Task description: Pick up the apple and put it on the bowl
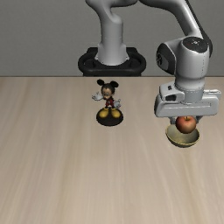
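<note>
Red apple (185,127) directly over the bowl (184,142), gripper (185,121) at its 12 o'clock. I cannot tell whether it grips. Figurine (108,101) at bowl's 10 o'clock.

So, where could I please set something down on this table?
Bare: the table in front of the Mickey figurine and bowl, and the exterior view's left side. Crowded: the exterior view's right, where the gripper hangs over the apple and bowl.
</note>
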